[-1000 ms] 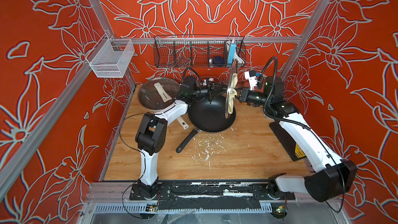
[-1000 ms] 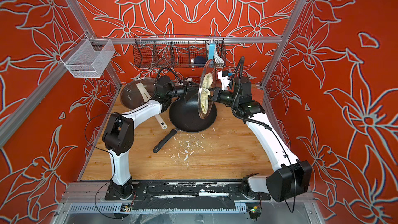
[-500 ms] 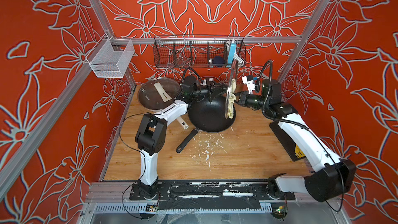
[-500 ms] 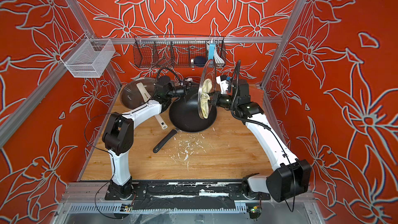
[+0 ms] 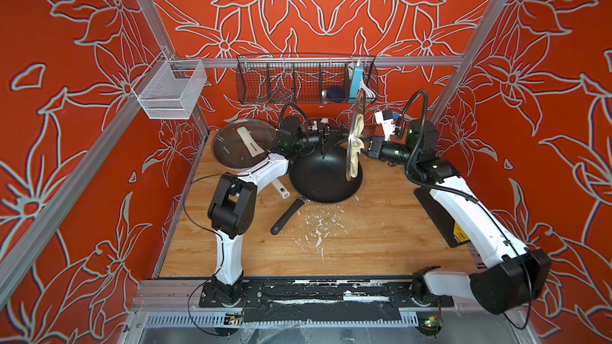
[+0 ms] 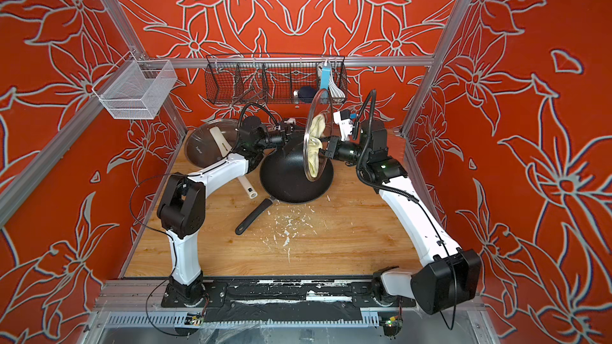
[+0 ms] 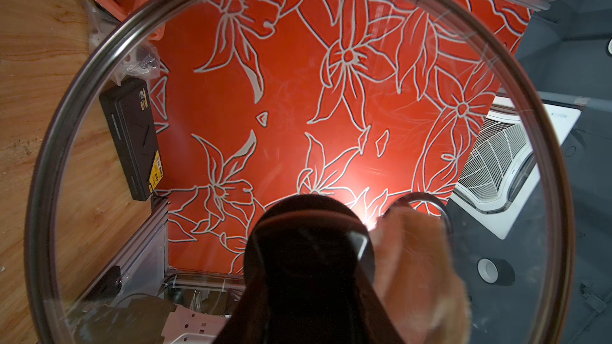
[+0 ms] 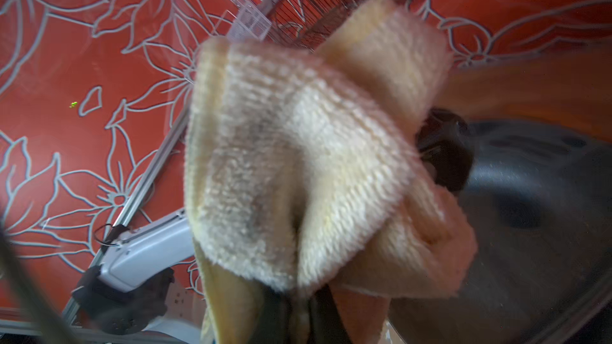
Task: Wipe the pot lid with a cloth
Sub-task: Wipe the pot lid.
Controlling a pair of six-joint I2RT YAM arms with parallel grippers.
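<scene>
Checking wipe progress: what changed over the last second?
The right gripper, shut on the cloth, made a small down-and-back rub on the upright lid. Nothing was grabbed or released. The left gripper keeps the lid's knob. The black pan is unmoved.

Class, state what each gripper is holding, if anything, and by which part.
The left gripper holds the glass lid by its black knob, on edge. The right gripper pinches the cloth near its bunched middle, against the lid.
</scene>
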